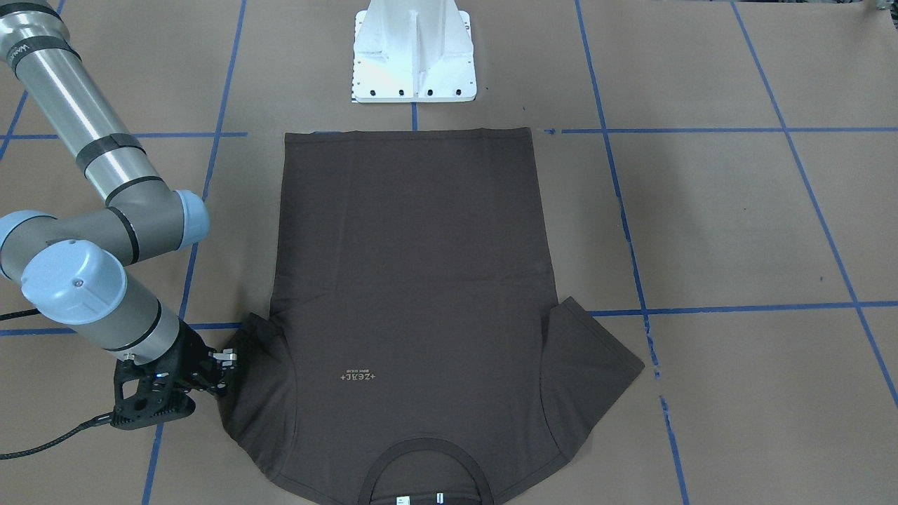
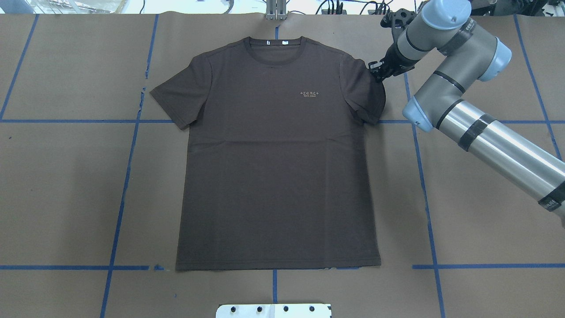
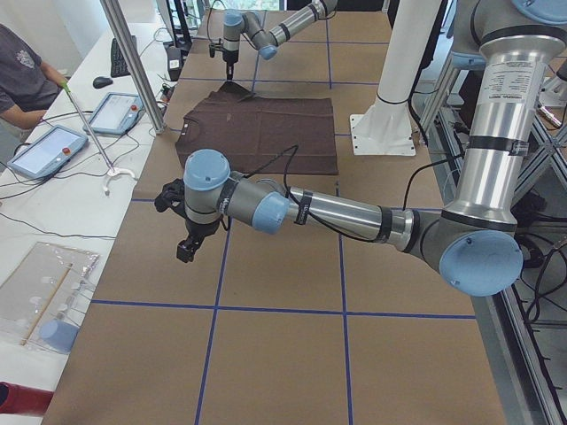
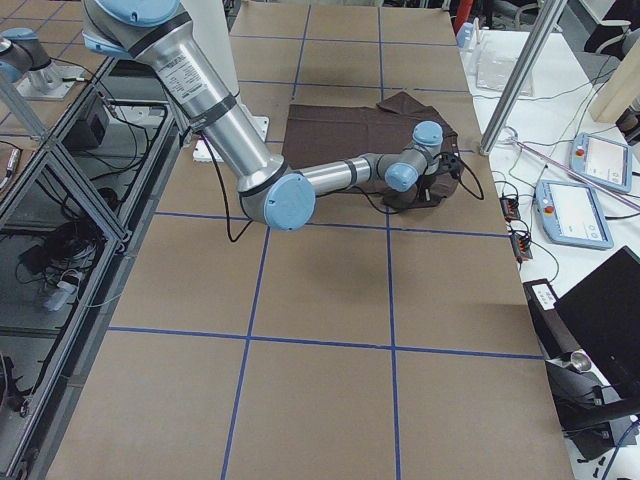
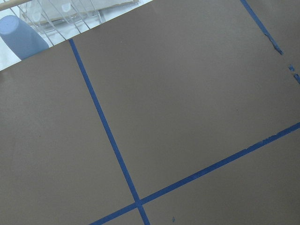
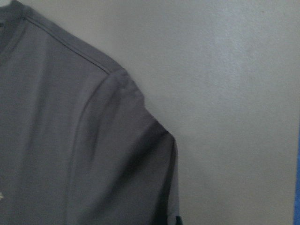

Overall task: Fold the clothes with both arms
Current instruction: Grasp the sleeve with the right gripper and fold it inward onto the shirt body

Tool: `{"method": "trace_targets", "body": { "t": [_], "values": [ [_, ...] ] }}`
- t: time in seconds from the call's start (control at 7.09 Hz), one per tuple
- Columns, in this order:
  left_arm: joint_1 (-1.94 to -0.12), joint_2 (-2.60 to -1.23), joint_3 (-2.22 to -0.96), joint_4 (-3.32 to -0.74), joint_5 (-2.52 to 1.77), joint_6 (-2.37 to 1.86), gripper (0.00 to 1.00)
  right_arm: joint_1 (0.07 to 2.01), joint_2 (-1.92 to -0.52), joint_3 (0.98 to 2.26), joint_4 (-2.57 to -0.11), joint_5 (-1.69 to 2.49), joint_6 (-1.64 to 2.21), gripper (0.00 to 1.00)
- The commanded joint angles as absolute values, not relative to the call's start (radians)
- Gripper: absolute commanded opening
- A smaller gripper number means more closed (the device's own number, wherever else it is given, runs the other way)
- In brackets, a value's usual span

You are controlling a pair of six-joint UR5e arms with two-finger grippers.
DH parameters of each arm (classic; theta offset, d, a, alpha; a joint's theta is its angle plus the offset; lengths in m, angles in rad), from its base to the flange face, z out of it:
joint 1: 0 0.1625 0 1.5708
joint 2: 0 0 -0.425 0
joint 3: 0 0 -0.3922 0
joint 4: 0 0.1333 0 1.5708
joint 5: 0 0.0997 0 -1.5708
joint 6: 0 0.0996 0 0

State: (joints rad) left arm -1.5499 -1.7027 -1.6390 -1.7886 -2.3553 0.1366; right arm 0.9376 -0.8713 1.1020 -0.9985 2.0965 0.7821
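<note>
Dark brown short-sleeved cotton T-shirt (image 2: 273, 176) lies flat, front up, mid brown paper-covered worktop (image 2: 66, 198), straight hem edge near white pedestal base (image 2: 273, 310). Right black claw (image 2: 376, 73) touches bunched sleeve (image 2: 368, 95) edge; it looks clamped. Left black claw (image 3: 188, 243) hangs well apart from the shirt, state unclear. Broad worktop on both sides.

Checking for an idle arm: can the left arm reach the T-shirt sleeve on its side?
Probably yes. That sleeve lies flat and uncovered, and the left gripper hangs over bare table with nothing between them.
</note>
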Motion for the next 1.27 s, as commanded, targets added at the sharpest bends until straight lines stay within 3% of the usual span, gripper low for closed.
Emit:
{"method": "trace_targets", "body": {
  "t": [0.0, 0.28, 0.56, 0.85, 0.99, 1.13],
  "values": [
    [-1.551, -1.703, -1.638, -1.789, -2.356, 0.137, 1.00, 0.892, -0.810, 1.124, -1.000, 2.083, 0.818, 0.00],
    [-1.551, -1.700, -1.632, -1.789, -2.376, 0.138, 1.00, 0.798, -0.732, 1.106, -1.006, 1.931, 0.827, 0.00],
    [-1.551, -1.694, -1.632, -1.789, -2.408, 0.138, 1.00, 0.738, -0.622, 0.978, -1.005, 1.824, 0.873, 0.00],
    [-1.549, -1.694, -1.634, -1.789, -2.410, 0.137, 1.00, 0.733, -0.623, 0.973, -1.003, 1.813, 0.873, 0.00],
    [-1.549, -1.695, -1.635, -1.789, -2.410, 0.137, 1.00, 0.730, -0.623, 0.973, -1.003, 1.812, 0.871, 0.90],
    [-1.549, -1.697, -1.632, -1.789, -2.410, 0.137, 1.00, 0.729, -0.623, 0.974, -1.002, 1.812, 0.873, 1.00]
  ]
}}
